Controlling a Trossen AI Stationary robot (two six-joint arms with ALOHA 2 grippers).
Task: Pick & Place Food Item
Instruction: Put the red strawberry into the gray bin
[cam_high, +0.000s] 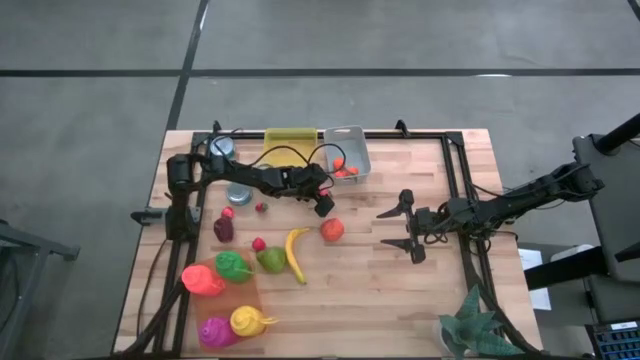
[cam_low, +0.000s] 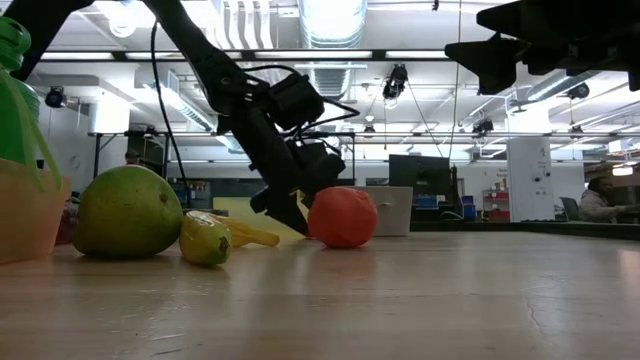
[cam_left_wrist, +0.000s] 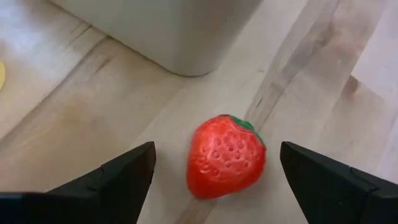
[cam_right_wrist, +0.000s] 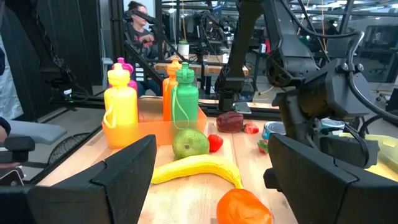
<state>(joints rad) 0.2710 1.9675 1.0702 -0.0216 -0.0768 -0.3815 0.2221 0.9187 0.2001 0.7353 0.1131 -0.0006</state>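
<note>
A red strawberry (cam_left_wrist: 225, 155) with a green cap lies on the wooden table near its middle (cam_high: 333, 229), a little toward the near side of the grey bin (cam_high: 345, 150). My left gripper (cam_left_wrist: 216, 163) hovers just above it, slanting down, open, one finger on each side without touching. In the low view the left gripper (cam_low: 292, 208) is close beside a round orange-red fruit. My right gripper (cam_high: 400, 227) waits level at the right, open and holding nothing; its wrist view shows the round orange-red fruit close in front.
A banana (cam_high: 295, 255), a green pear (cam_high: 270, 260) and small red and dark fruits (cam_high: 223, 229) lie left of the strawberry. Coloured bottles (cam_high: 232, 265) stand on an orange tray at the near left. Two cans (cam_high: 238, 195) stand behind. People sit beyond the table.
</note>
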